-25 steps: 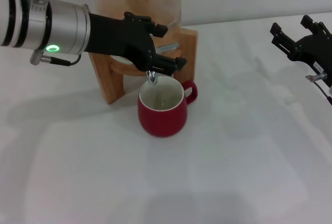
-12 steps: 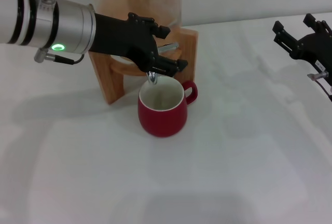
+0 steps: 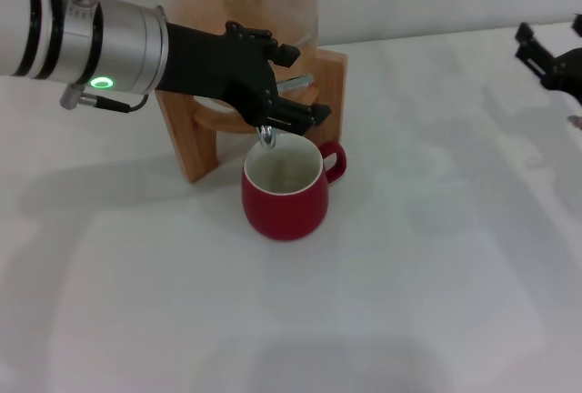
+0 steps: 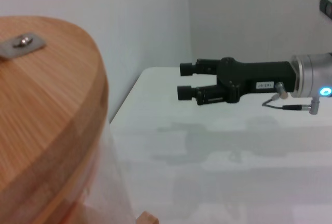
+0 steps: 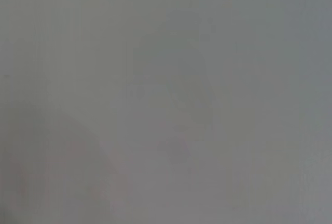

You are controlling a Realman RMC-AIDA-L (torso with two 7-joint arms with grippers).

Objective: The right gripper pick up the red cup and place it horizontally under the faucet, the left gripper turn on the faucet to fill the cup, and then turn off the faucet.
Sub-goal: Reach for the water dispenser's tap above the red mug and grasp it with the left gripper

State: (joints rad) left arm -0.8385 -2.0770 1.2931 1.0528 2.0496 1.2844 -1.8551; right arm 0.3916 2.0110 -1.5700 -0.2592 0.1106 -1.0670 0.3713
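Note:
The red cup [image 3: 284, 197] stands upright on the white table, handle to the right, its white inside directly below the spout of the chrome faucet [image 3: 265, 136]. My left gripper [image 3: 305, 82], on the arm with the green light, reaches across the wooden stand [image 3: 193, 143]. Its black fingers are apart, one above and one below the thin lever handle [image 3: 296, 81]. Whether water runs I cannot tell. My right gripper [image 3: 550, 31] hangs at the far right edge, well away from the cup. The left wrist view shows the right gripper [image 4: 185, 81] open with nothing in it.
The glass dispenser [image 3: 245, 2] rises behind the left arm, its wooden lid [image 4: 46, 105] close to the left wrist camera. A pale wall stands behind the white table [image 3: 409, 275]. The right wrist view is a grey blur.
My right gripper has drawn away to the right, now partly out of the head view. The left gripper edged slightly right a second ago and has held still since. The cup has not moved.

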